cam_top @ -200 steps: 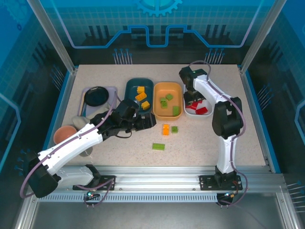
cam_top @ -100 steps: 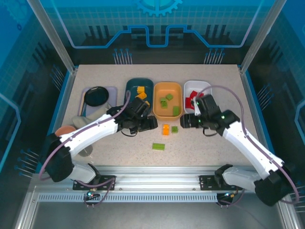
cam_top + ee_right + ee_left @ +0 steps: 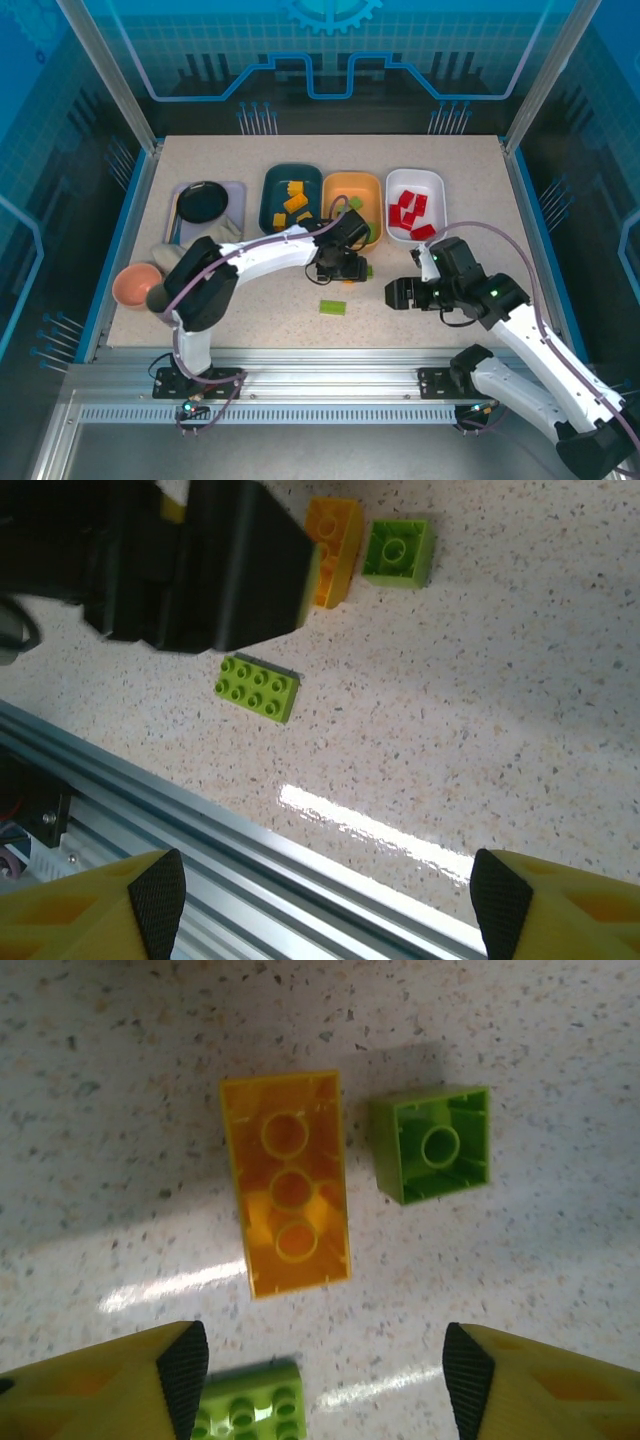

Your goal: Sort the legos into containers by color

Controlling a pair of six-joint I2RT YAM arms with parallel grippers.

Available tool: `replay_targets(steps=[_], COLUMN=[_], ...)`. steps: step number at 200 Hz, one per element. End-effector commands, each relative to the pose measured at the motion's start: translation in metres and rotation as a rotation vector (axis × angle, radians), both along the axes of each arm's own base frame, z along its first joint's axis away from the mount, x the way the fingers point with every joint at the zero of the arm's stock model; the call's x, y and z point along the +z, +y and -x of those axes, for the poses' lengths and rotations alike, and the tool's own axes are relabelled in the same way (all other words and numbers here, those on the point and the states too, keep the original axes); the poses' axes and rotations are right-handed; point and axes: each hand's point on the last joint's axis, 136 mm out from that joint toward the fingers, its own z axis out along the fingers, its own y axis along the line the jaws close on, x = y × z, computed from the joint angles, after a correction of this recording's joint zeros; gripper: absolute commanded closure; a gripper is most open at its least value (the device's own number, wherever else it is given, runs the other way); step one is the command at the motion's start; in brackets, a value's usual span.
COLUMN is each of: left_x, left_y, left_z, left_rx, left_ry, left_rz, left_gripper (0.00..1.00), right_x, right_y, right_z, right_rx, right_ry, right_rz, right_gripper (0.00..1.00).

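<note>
Three bins line the bench's (image 3: 470, 200) far edge: dark teal bin (image 3: 278, 216) holding orange-yellow bricks, orange bin (image 3: 340, 188) the greens, white bin (image 3: 432, 180) the reds, so the colour scheme's obvious. Left gripper (image 3: 325, 1380) hangs wide open and empty mid-bench, aimed at a loose orange-yellow brick (image 3: 290, 1185), probably bound for teal. Right gripper (image 3: 325, 900), also open and empty, hovers nearer the front edge by the green two-by-four (image 3: 257, 688). A small green square brick (image 3: 435, 1145) lies just beside the orange-yellow one.
</note>
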Motion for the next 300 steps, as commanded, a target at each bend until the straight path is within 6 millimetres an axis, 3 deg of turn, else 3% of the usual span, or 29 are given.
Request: replay_targets(steps=[1, 52, 98, 122, 156, 197, 239, 254, 273, 294, 300], left_x=[-0.008, -0.031, -0.039, -0.042, -0.043, -0.004, 0.056, 0.077, 0.096, 0.1, 0.098], left_y=[-0.002, 0.004, 0.004, 0.001, 0.005, 0.02, 0.057, 0.072, 0.094, 0.119, 0.126], left_z=[-0.001, -0.003, -0.014, -0.021, -0.025, -0.014, 0.004, -0.004, -0.028, -0.064, -0.073], left_rx=[-0.063, -0.074, -0.085, -0.101, -0.1, -0.06, 0.013, 0.059, 0.128, 0.191, 0.208], left_ry=[0.005, 0.022, -0.016, -0.029, -0.051, -0.089, -0.14, -0.162, -0.189, -0.206, -0.204], left_rz=[-0.069, -0.173, -0.22, -0.231, -0.259, -0.222, -0.163, -0.123, -0.088, -0.102, -0.116], left_gripper=[0.36, 0.44, 0.55, 0.56, 0.7, 0.72, 0.74, 0.73, 0.73, 0.74, 0.74], right_x=[-0.006, -0.005, -0.005, -0.006, -0.005, 0.004, 0.026, 0.032, 0.042, 0.042, 0.053], right_y=[-0.006, -0.011, -0.01, -0.009, -0.009, -0.006, 0.012, 0.022, 0.035, 0.046, 0.051], right_z=[0.014, 0.016, 0.015, 0.014, 0.013, 0.011, -0.002, -0.01, -0.026, -0.047, -0.056], right_rx=[-0.006, -0.03, -0.034, -0.032, -0.028, -0.015, 0.038, 0.058, 0.069, 0.062, 0.059], right_ry=[0.049, 0.052, 0.054, 0.059, 0.057, 0.027, -0.043, -0.061, -0.093, -0.096, -0.118], right_rz=[0.017, 0.023, 0.02, 0.019, 0.024, 0.01, -0.074, -0.104, -0.136, -0.143, -0.152], right_gripper=[0.22, 0.22, 0.22, 0.23, 0.23, 0.23, 0.24, 0.24, 0.24, 0.23, 0.23])
